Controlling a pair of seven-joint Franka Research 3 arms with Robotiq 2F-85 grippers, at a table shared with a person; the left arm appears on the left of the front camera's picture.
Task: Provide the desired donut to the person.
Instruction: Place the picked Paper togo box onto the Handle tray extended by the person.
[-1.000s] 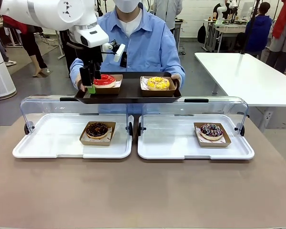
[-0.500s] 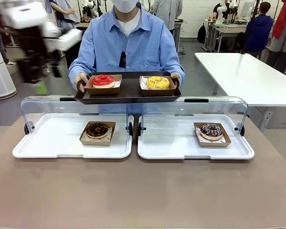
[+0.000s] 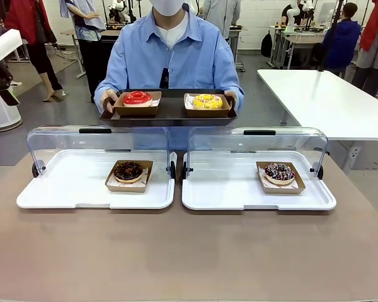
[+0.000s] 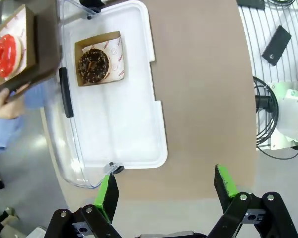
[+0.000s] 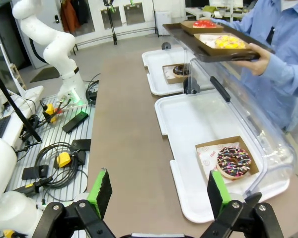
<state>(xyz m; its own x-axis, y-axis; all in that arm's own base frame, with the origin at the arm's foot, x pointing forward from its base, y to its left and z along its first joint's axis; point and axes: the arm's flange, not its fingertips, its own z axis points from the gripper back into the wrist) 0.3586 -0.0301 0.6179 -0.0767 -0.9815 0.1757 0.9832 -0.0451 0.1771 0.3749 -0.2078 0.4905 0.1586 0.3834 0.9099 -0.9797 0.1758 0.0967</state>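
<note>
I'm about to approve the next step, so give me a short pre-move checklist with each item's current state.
1. Left end effector open and empty: ok.
2. Right end effector open and empty: ok.
3. Red donut and yellow donut sit on the person's dark tray: ok.
4. Chocolate donut and sprinkled donut rest in their boxes on the white trays: ok.
5. Both clear lids raised: ok.
6. Whether the person wants another donut: cannot tell.

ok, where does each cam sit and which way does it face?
Front: fixed on the robot's side, facing the person holding a dark tray; left arm at picture's left edge.
Left wrist: high, looking down at the chocolate donut; open left gripper at bottom.
Right wrist: looks along the table toward the sprinkled donut; open right gripper, left arm beyond.
Shared: red donut in all three.
</note>
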